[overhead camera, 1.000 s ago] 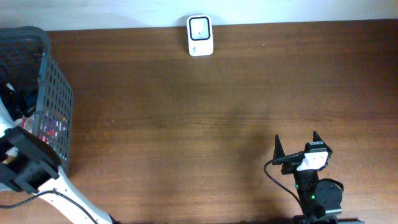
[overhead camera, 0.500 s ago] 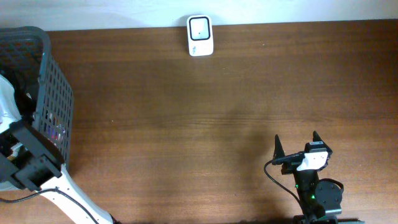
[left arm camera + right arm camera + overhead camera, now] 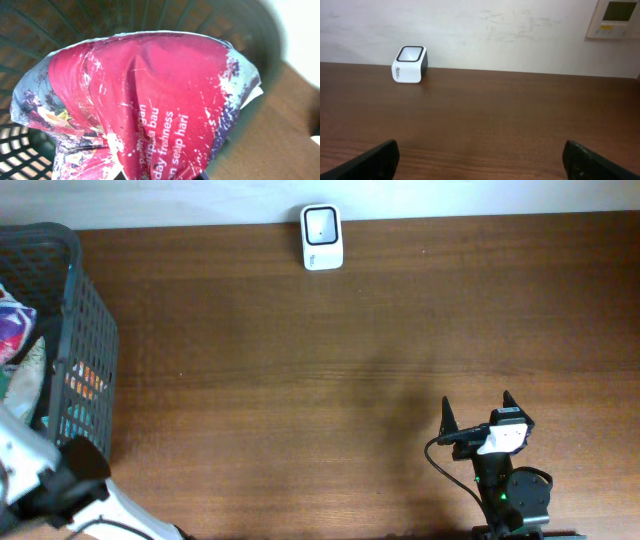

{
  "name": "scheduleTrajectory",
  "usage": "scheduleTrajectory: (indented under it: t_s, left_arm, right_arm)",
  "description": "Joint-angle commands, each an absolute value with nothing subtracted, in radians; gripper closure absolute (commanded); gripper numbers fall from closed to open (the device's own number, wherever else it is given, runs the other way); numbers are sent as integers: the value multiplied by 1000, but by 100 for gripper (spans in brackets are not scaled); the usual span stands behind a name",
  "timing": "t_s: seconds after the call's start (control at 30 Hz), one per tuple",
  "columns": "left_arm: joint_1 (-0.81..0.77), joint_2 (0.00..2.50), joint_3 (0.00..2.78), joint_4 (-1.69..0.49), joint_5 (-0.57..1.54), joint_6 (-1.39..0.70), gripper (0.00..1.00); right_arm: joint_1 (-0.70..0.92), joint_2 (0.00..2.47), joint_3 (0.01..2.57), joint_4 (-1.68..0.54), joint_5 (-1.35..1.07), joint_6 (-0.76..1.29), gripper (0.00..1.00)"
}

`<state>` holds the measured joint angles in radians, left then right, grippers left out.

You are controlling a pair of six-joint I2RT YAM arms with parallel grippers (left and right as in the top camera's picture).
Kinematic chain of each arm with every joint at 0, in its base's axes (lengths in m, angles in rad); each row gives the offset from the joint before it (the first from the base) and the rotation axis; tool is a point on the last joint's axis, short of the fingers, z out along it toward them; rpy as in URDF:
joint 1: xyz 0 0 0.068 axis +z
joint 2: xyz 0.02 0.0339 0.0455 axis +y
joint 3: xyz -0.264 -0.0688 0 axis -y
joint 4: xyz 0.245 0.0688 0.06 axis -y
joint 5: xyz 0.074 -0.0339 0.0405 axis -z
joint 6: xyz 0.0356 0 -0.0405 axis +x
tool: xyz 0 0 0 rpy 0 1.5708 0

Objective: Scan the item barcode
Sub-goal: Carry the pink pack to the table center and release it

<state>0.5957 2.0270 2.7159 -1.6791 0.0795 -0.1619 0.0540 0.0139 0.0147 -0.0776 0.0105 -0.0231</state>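
**The left arm (image 3: 75, 465) is lifting a packet up out of the basket (image 3: 92, 330); the right gripper (image 3: 485, 161) is hanging spread wide.**

In the left wrist view, a crumpled red and pink packet (image 3: 150, 110) with white print is filling almost the whole frame, and the basket's dark grid walls are showing behind and around it. The left gripper's fingers are pinching the packet. The right gripper is pointing low over the brown table (image 3: 300, 380) with nothing between its fingers. The white scanner (image 3: 322, 237) is sitting at the far edge of the table, well apart from the basket and both arms.
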Motion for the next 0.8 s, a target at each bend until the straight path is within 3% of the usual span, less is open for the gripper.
scheduleTrajectory:
  t_s: [0.0,0.1,0.17,0.47,0.67,0.77]
  left_arm:
    - [593,1867,2737,-1666,216,-171,100]
    - [561,1819,2737,-1670,532,-171,100]
    - [456,1820,2736,-1678,559,-152,100]
    - [-211,1910,2550,-1604,274,-119,100]
    - [-445,2101,2344,-1357,234,-121,100]
    - [-507,2240,2337,-1270,88,-290,100]
  right_arm:
    - [52,7,6,-80,12,-21,1]
    - [52,7,6,-80,12,-21,1]
    - [52,7,6,-80,12,-21,1]
    - [52,7,6,-80,12,-21,1]
    - [52,7,6,-80,12,-21,1]
    - [52,7,6,-80,12,-21,1]
